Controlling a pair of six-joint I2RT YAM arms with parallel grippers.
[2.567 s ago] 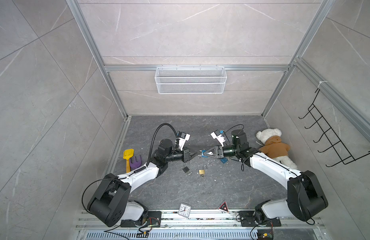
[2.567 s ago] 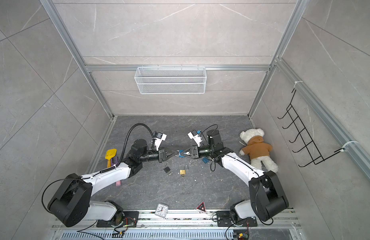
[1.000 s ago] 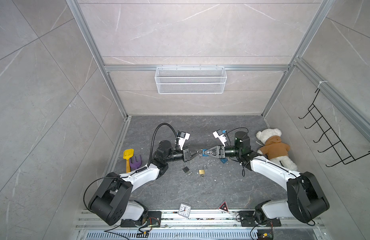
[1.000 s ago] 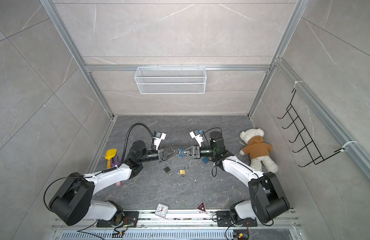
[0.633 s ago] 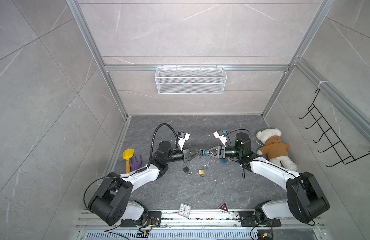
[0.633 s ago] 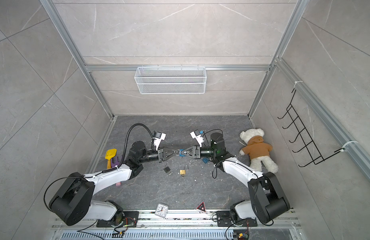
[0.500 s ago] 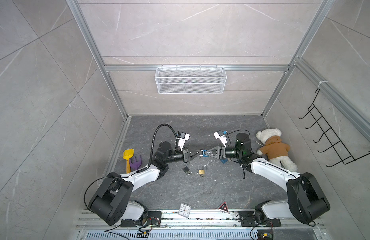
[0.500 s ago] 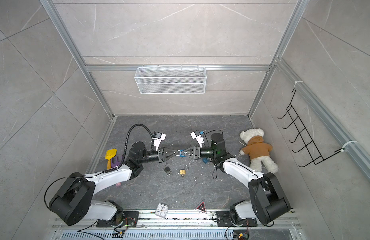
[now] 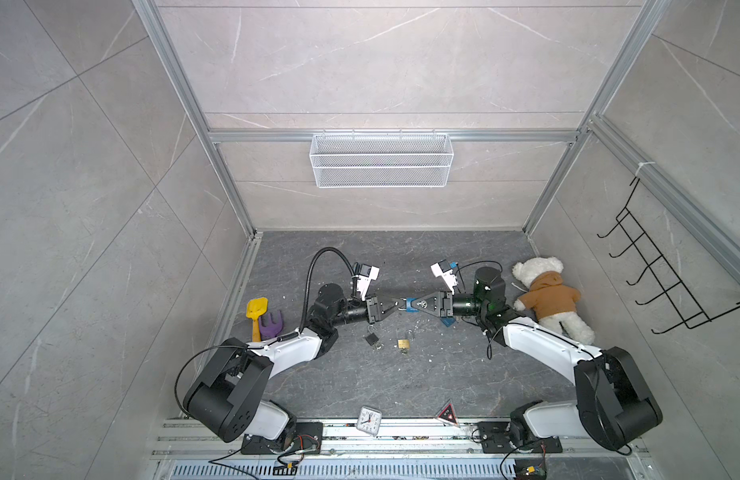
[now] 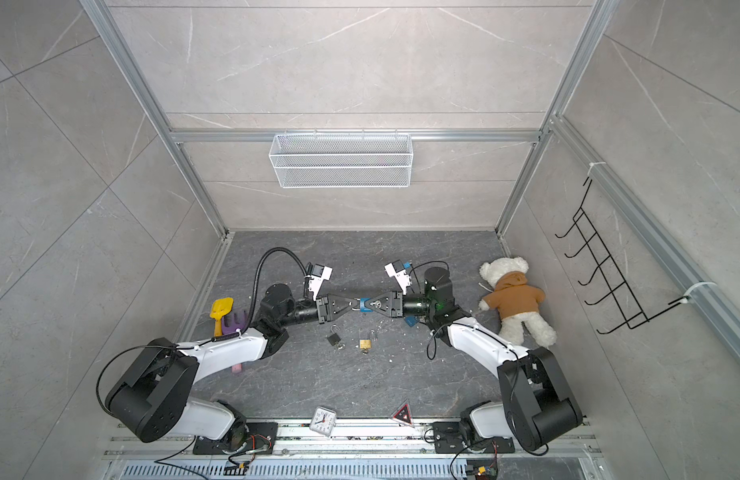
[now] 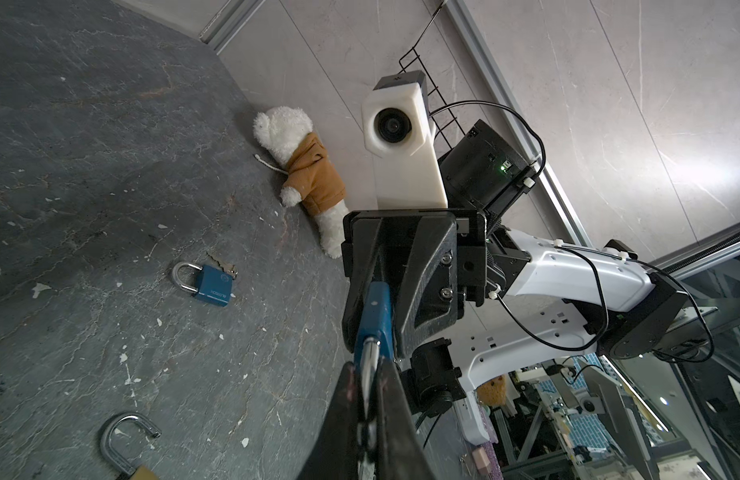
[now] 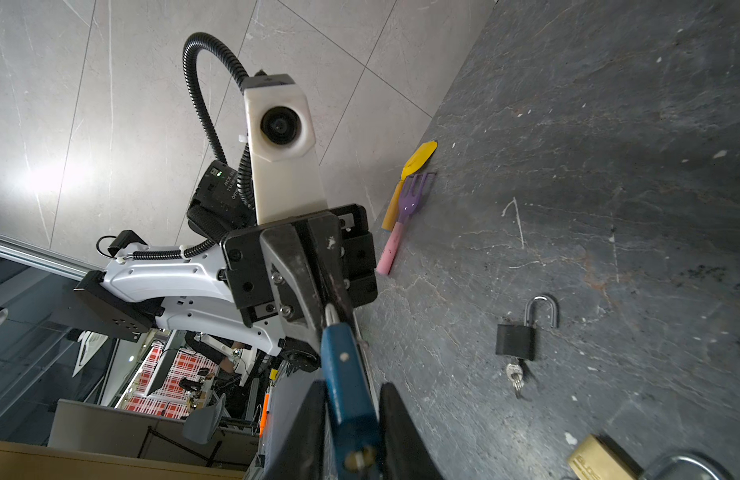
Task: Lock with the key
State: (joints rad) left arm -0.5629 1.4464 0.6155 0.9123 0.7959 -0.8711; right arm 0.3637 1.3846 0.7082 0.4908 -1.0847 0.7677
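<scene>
1. A dark grey, stone-look tabletop [image 9: 401, 374] carries everything. The two arms reach to its middle and meet tip to tip above it.
2. A white teddy bear in a brown hoodie [image 9: 549, 297] lies against the right wall, just beyond the right arm.
3. The right fingers [image 9: 419, 304] stand a little apart, clamped on the flat sides of a blue metal padlock [image 11: 375, 316]. The padlock is held clear of the tabletop, and its shackle sticks out toward the left gripper.
4. The left fingers [image 9: 402, 304] are closed on the silver shackle of the held padlock.
5. A second blue padlock [image 11: 212, 286], its shackle closed, lies on the tabletop near the right wrist.
6. A black padlock [image 12: 515, 340], with its shackle open and keys hanging from it, lies near a brass padlock [image 9: 404, 343], also open. Both are on the tabletop in front of the meeting fingers.
</scene>
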